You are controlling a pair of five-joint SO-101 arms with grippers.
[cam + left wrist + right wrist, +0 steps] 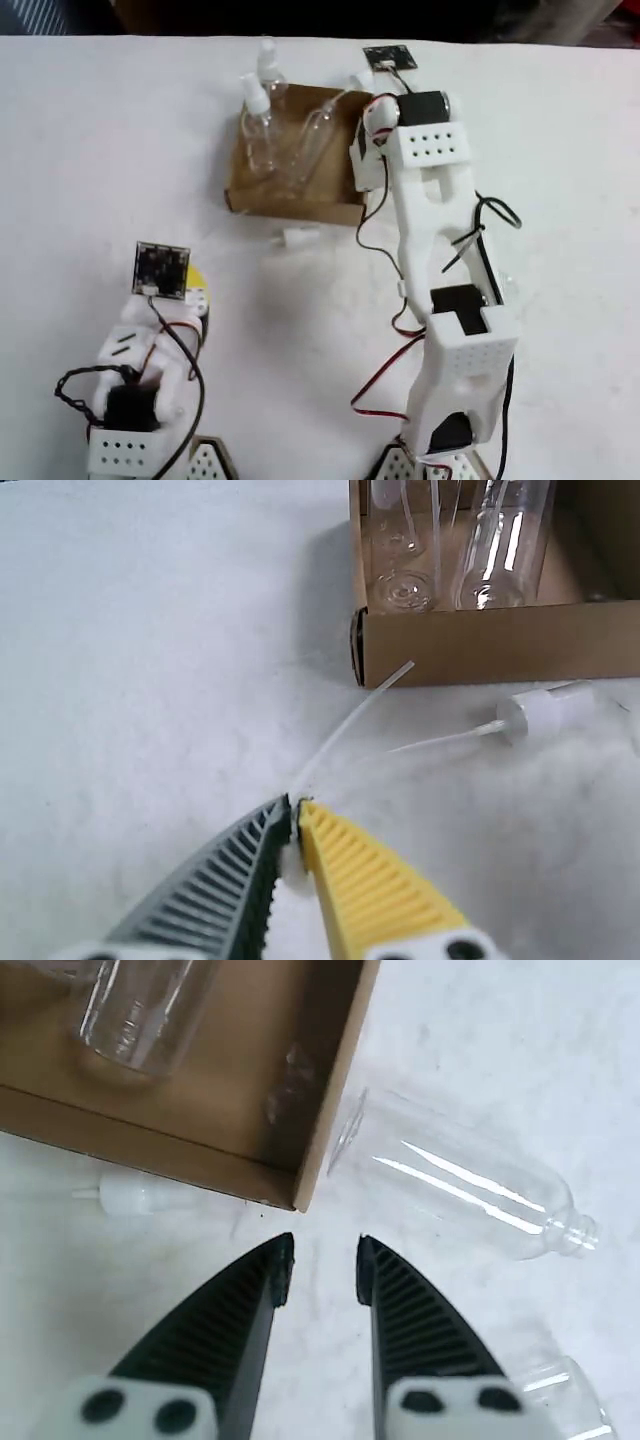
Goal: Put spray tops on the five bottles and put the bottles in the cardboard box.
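Note:
My left gripper (295,810), with one grey and one yellow jaw, is shut on a white spray top (293,865) low over the table, and its thin dip tube (350,725) points toward the cardboard box (500,645). Another spray top (545,715) lies on the table in front of the box. Clear bottles (258,135) rest inside the box (290,200). My right gripper (322,1260) is open over the table beside the box's corner (300,1185). An uncapped clear bottle (470,1195) lies on its side just beyond its tips.
A second bottle (560,1390) lies near the right gripper's side. A loose spray top (300,238) sits on the white table in front of the box. The right arm (440,230) stretches along the box's right side. A capped bottle (268,62) stands in the box.

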